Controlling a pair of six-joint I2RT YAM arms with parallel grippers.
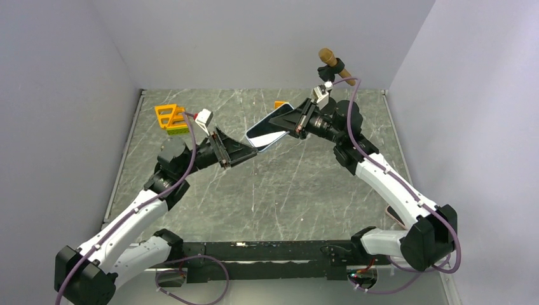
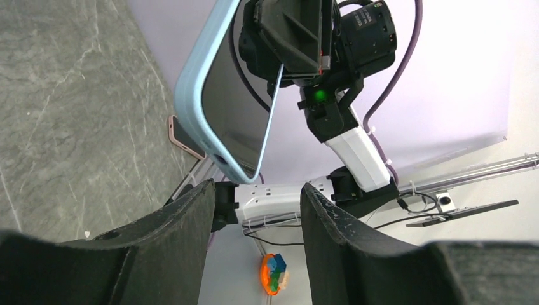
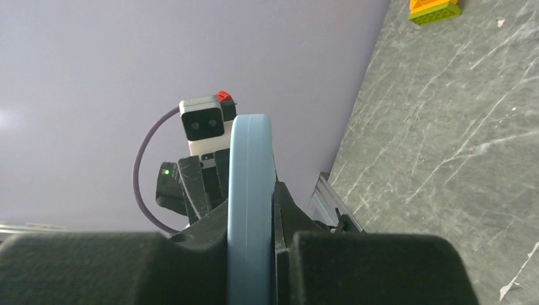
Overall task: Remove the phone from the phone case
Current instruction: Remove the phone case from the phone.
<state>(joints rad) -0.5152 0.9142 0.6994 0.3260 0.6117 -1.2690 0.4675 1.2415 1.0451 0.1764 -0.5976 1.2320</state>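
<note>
A phone with a dark screen (image 1: 266,129) sits in a light-blue case (image 1: 272,141), held in the air above the table's middle. My right gripper (image 1: 290,123) is shut on the case's upper end; in the right wrist view the case (image 3: 250,190) stands edge-on between the fingers. My left gripper (image 1: 252,151) is open, just below the case's lower end and not touching it. In the left wrist view the case (image 2: 189,89) and screen (image 2: 238,108) hang above my open fingers (image 2: 187,219). The screen's right edge shows as a thin line.
An orange and green toy (image 1: 170,117) stands at the back left, also in the right wrist view (image 3: 435,9). A wooden-handled tool (image 1: 334,63) sits by the back wall. A pink flat object (image 1: 395,216) lies at the right edge, also in the left wrist view (image 2: 184,136).
</note>
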